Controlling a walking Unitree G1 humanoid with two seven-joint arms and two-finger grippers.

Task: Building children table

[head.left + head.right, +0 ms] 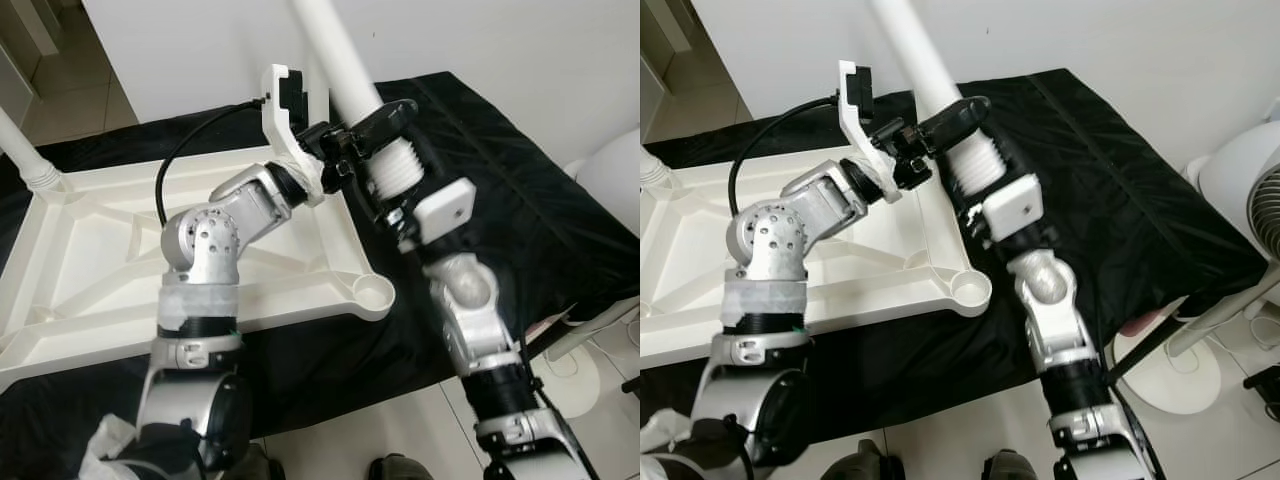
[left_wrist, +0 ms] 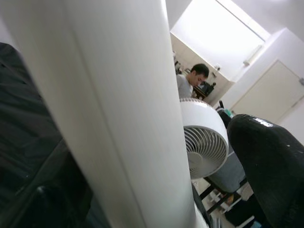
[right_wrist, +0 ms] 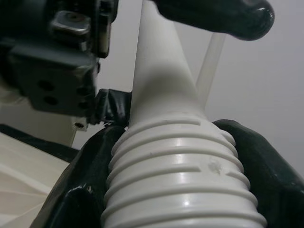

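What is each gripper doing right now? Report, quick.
Left gripper: shut on the white table leg, on its smooth part.
Right gripper: shut on the same leg, around its threaded end.

White table leg (image 1: 340,60) held tilted above black cloth (image 1: 500,200); threaded end (image 1: 398,168) points down. Right gripper (image 1: 385,150) clamped on the threaded end; left gripper (image 1: 335,150) grips the leg beside it. Upturned white tabletop (image 1: 90,300) on the cloth, corner socket (image 1: 372,295) bare.
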